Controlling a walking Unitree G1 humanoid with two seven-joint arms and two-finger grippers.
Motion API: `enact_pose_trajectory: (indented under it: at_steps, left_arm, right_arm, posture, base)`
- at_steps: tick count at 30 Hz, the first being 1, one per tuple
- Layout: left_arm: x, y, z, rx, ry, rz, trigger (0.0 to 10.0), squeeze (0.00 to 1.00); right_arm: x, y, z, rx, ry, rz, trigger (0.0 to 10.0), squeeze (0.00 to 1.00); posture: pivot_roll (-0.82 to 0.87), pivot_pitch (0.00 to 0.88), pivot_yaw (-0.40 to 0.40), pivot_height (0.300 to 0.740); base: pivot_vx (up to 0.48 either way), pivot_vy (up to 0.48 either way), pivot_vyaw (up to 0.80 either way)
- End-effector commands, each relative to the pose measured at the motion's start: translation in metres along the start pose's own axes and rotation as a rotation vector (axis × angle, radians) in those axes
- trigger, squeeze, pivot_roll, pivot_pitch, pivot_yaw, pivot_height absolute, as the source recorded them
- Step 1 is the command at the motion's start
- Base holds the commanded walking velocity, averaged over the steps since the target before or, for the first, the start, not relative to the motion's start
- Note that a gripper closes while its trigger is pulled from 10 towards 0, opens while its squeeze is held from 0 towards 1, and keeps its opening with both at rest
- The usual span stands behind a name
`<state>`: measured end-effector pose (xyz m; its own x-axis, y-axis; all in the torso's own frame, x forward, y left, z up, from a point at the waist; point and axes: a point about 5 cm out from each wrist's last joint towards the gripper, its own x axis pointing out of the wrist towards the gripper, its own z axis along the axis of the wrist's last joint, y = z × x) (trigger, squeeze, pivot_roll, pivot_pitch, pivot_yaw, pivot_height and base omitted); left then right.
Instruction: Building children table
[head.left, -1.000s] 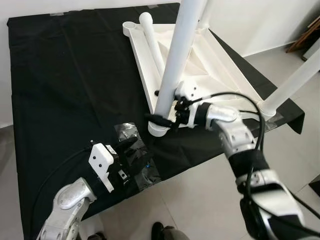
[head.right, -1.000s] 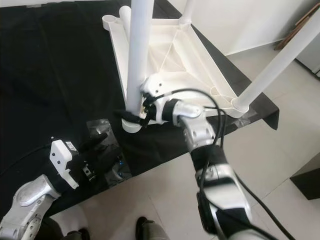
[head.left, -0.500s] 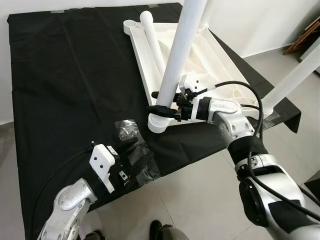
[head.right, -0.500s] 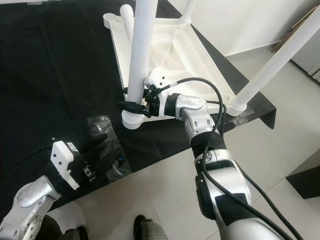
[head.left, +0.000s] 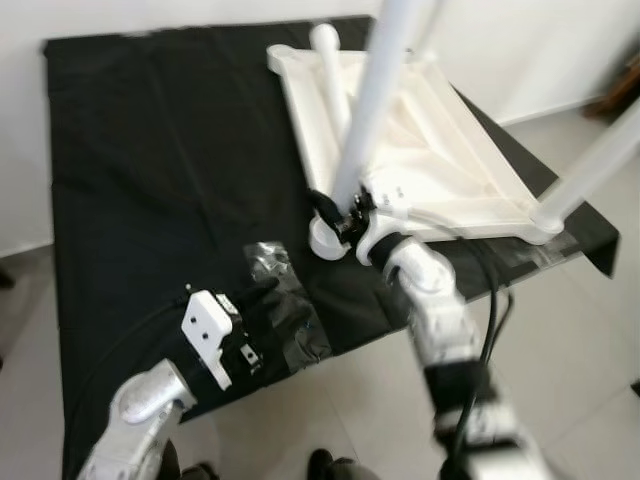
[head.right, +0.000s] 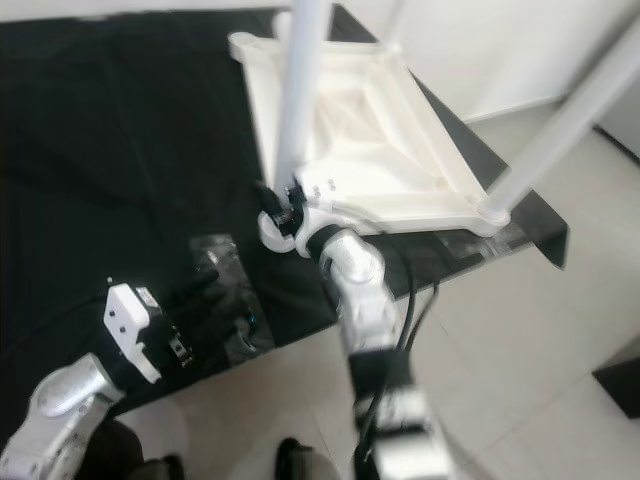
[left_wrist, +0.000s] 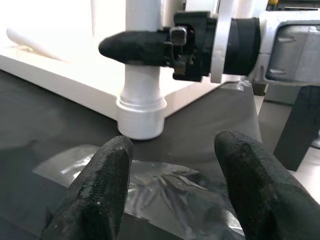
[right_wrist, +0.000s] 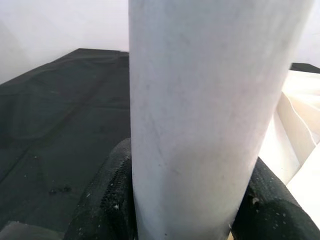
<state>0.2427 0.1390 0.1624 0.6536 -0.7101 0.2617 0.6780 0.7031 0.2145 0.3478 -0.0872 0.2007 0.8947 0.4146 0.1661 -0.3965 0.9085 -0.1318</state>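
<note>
The white children's table (head.left: 440, 165) lies upside down on a black cloth (head.left: 160, 190). Its near-left leg (head.left: 375, 110) stands upright in a round corner socket (head.left: 325, 238). My right gripper (head.left: 336, 214) is shut on that leg just above the socket. In the right wrist view the leg (right_wrist: 200, 115) sits tight between the two black fingers (right_wrist: 107, 195). My left gripper (head.left: 262, 300) hovers open over a strip of clear tape at the cloth's front edge. In the left wrist view its fingers (left_wrist: 97, 195) stand apart with nothing between them.
Another leg (head.left: 592, 160) rises from the table's near-right corner, and a loose leg (head.left: 332, 65) lies along the underside's left rim. The cloth ends in a front edge (head.left: 370, 340) above the tiled floor (head.left: 560, 330). A black cable (head.left: 492, 310) hangs from my right arm.
The whole picture has shifted and blurred, so the camera moved. My right arm has swung in nearer under the leg, its gripper still at the leg's base. The left gripper holds its place.
</note>
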Motion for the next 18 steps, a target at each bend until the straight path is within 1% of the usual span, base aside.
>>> enact_pose_trajectory:
  at_steps: [1, 5, 6, 8, 9, 10, 11, 12, 14, 15, 17, 18]
  left_arm:
    - [0.001, -0.005, -0.003, -0.027, 0.003, -0.021, 10.0, 0.0]
    - [0.0, -0.004, -0.002, -0.025, 0.002, -0.016, 10.0, 0.0]
    - [0.0, -0.004, -0.002, -0.024, -0.001, -0.008, 10.0, 0.0]
    - [0.0, -0.004, -0.002, -0.024, -0.001, -0.008, 10.0, 0.0]
    - [0.0, -0.005, -0.002, -0.023, -0.001, -0.008, 10.0, 0.0]
    - [0.0, -0.005, -0.001, -0.025, -0.001, -0.009, 10.0, 0.0]
    - [0.0, -0.005, -0.001, -0.025, -0.001, -0.009, 10.0, 0.0]
    - [0.001, -0.005, -0.002, -0.027, -0.001, -0.012, 10.0, 0.0]
    - [0.001, -0.005, -0.002, -0.028, 0.0, -0.015, 10.0, 0.0]
    - [0.001, -0.005, -0.002, -0.028, 0.0, -0.015, 10.0, 0.0]
    - [0.002, -0.006, -0.002, -0.027, -0.001, -0.013, 10.0, 0.0]
    - [0.002, -0.006, -0.002, -0.027, -0.001, -0.013, 10.0, 0.0]
  right_arm:
    - [-0.017, -0.002, -0.058, -0.034, 0.29, 0.002, 0.0, 0.0]
    - [-0.015, -0.002, -0.058, -0.032, 0.286, 0.017, 0.0, 0.0]
    - [-0.015, -0.001, -0.057, -0.038, 0.284, 0.032, 10.0, 0.0]
    - [-0.015, -0.001, -0.057, -0.038, 0.284, 0.032, 10.0, 0.0]
    - [-0.014, -0.001, -0.051, -0.042, 0.263, 0.052, 10.0, 0.55]
    - [-0.007, -0.004, -0.037, -0.022, 0.202, 0.121, 10.0, 1.0]
    - [-0.007, -0.004, -0.037, -0.022, 0.202, 0.121, 10.0, 1.0]
    - [0.0, -0.006, -0.023, 0.0, 0.137, 0.199, 10.0, 1.0]
    - [0.005, -0.01, 0.005, -0.013, 0.033, 0.298, 10.0, 1.0]
    - [0.005, -0.01, 0.005, -0.013, 0.033, 0.298, 10.0, 1.0]
    - [0.006, -0.018, 0.023, -0.06, -0.014, 0.391, 10.0, 0.99]
    - [0.006, -0.018, 0.023, -0.06, -0.014, 0.391, 10.0, 0.99]
  posture:
    - [0.02, 0.287, -0.157, 0.74]
    - [0.01, 0.288, -0.154, 0.74]
    - [0.02, 0.29, -0.153, 0.74]
    - [0.02, 0.29, -0.153, 0.74]
    - [0.02, 0.289, -0.15, 0.74]
    - [0.02, 0.288, -0.142, 0.74]
    - [0.02, 0.288, -0.142, 0.74]
    - [0.02, 0.288, -0.14, 0.74]
    - [0.03, 0.289, -0.144, 0.74]
    - [0.03, 0.289, -0.144, 0.74]
    - [0.04, 0.288, -0.148, 0.74]
    - [0.04, 0.288, -0.148, 0.74]
  base:
    - [0.0, 0.0, 0.0]
    - [0.0, 0.0, 0.0]
    - [0.0, 0.0, 0.0]
    - [0.0, 0.0, 0.0]
    - [0.0, 0.0, 0.0]
    - [0.0, 0.0, 0.0]
    - [0.0, 0.0, 0.0]
    - [0.0, 0.0, 0.0]
    - [0.0, 0.0, 0.0]
    - [0.0, 0.0, 0.0]
    - [0.0, 0.0, 0.0]
    - [0.0, 0.0, 0.0]
